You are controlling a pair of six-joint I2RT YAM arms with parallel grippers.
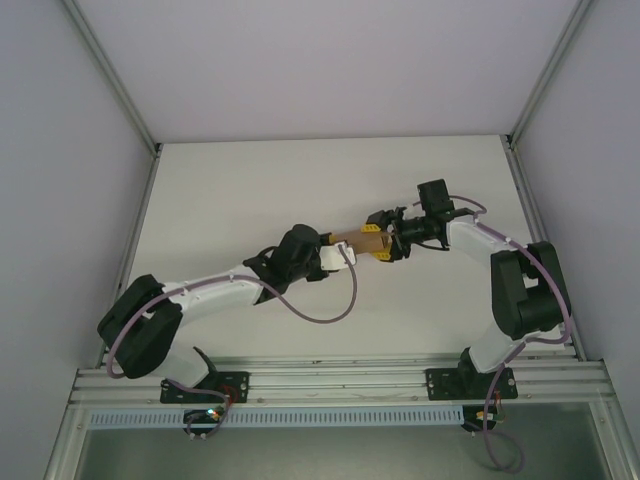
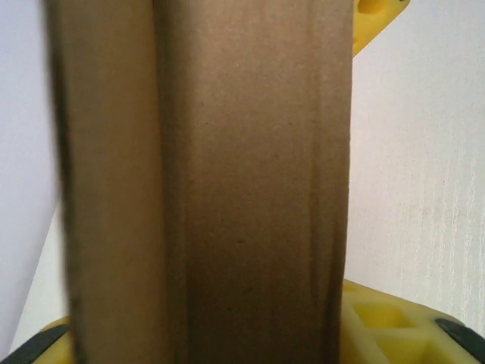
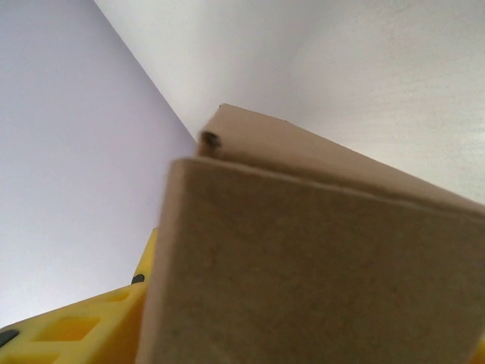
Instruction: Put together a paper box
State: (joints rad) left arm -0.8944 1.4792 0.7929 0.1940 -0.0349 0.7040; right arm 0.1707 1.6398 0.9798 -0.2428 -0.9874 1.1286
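Note:
The paper box (image 1: 365, 240) is a plain brown cardboard piece held above the table's middle, between both grippers. My left gripper (image 1: 348, 250) reaches it from the left and my right gripper (image 1: 388, 245) from the right. Seen from the left wrist, the paper box (image 2: 250, 189) stands upright between the yellow fingers (image 2: 386, 326), which press its two sides; the left gripper (image 2: 227, 337) is shut on it. In the right wrist view the paper box (image 3: 318, 265) covers the right gripper (image 3: 303, 341). One yellow finger (image 3: 76, 334) lies along its left edge; whether it touches is hidden.
The white table (image 1: 250, 190) is bounded by an aluminium frame (image 1: 340, 375) at the near edge and pale walls (image 1: 60, 150) on both sides and behind. A yellow finger of the other gripper (image 2: 375, 23) peeks past the box top in the left wrist view.

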